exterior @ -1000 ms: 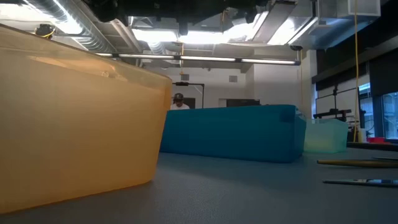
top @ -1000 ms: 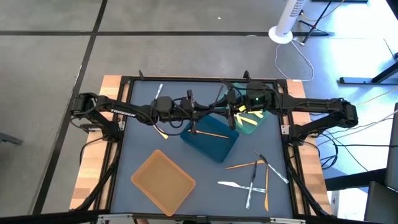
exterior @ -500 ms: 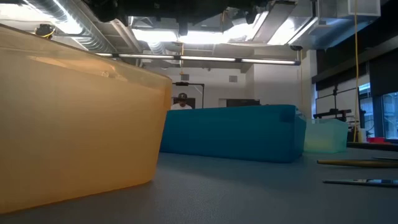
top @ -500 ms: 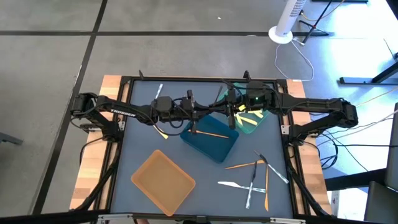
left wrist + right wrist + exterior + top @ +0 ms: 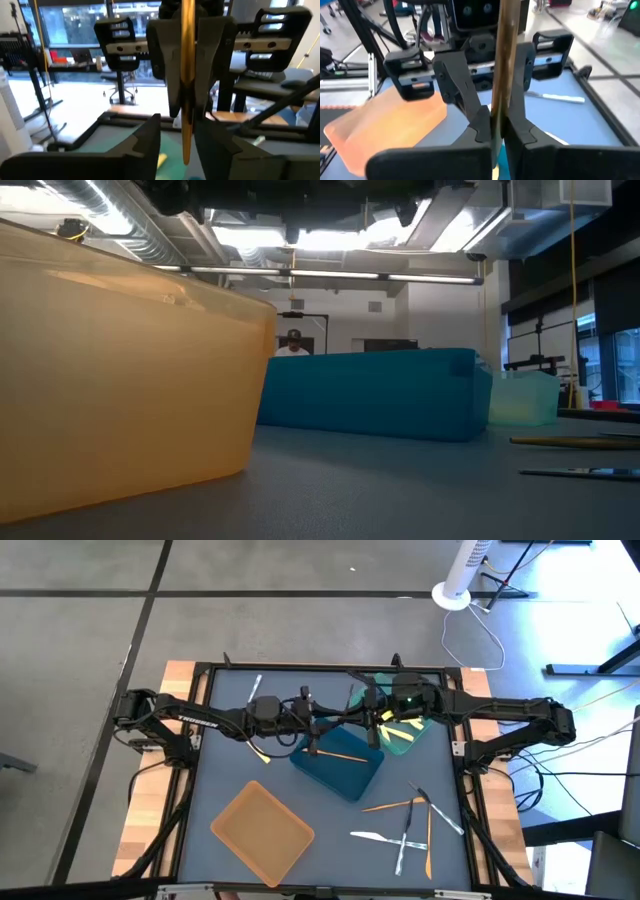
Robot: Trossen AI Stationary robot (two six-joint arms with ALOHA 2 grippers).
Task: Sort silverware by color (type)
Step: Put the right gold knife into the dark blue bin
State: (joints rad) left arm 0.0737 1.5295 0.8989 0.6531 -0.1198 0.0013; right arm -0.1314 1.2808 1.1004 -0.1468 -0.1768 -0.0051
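Handover above the blue tray [image 5: 337, 769]

The right gripper [image 5: 495, 131] is clamping a yellow utensil [image 5: 503, 55] (type unclear); the left gripper [image 5: 179, 131] is standing parted around it, above the tray's far edge.

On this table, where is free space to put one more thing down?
Free: the mat between the left frame edge and the orange tray, and the strip between that tray and the loose cutlery. Crowded: the far middle, where both pincers meet over the blue tray.

Tray and cutlery colours
Orange tray [image 5: 262, 830], blue tray [image 5: 337, 773], pale teal tray [image 5: 404, 730]; yellow utensil [image 5: 187, 75] between dark fingers [image 5: 210, 50].
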